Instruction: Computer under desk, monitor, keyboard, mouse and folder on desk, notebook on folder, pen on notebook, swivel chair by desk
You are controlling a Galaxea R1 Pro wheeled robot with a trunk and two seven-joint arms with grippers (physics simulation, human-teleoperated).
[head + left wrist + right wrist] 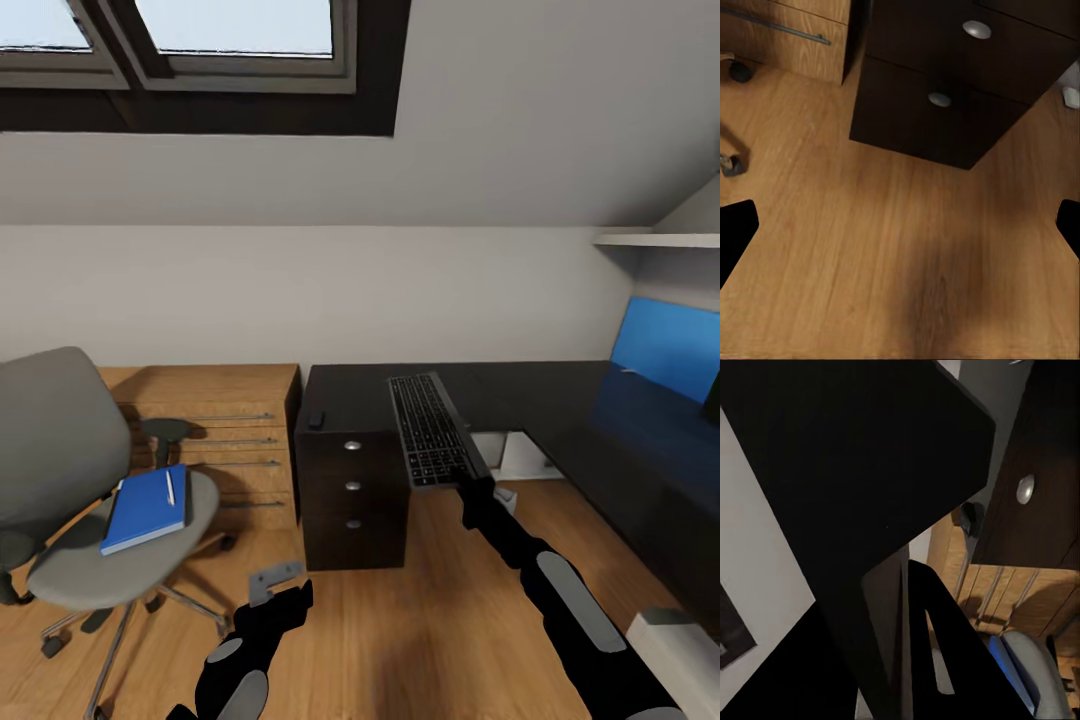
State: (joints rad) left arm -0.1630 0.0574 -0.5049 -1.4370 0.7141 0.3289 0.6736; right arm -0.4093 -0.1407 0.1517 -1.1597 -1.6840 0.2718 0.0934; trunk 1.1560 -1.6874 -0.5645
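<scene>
Head view: right hand [470, 485] clamped on the near end of the keyboard [432, 428], held mid-frame above the dark table [560, 400]'s edge, tilted. Left hand [272, 583] at lower centre over the floor, fingers spread, holding nothing. Folder [145, 508] with pen [170, 488] on the swivel chair [60, 480], lower left.

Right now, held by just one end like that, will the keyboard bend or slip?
The keyboard looks like a flat, rigid slab, so it probably stays straight. Gripped only at its near end by the right fingers, its long overhang may tilt or twist. It looks thin, so likely light.
</scene>
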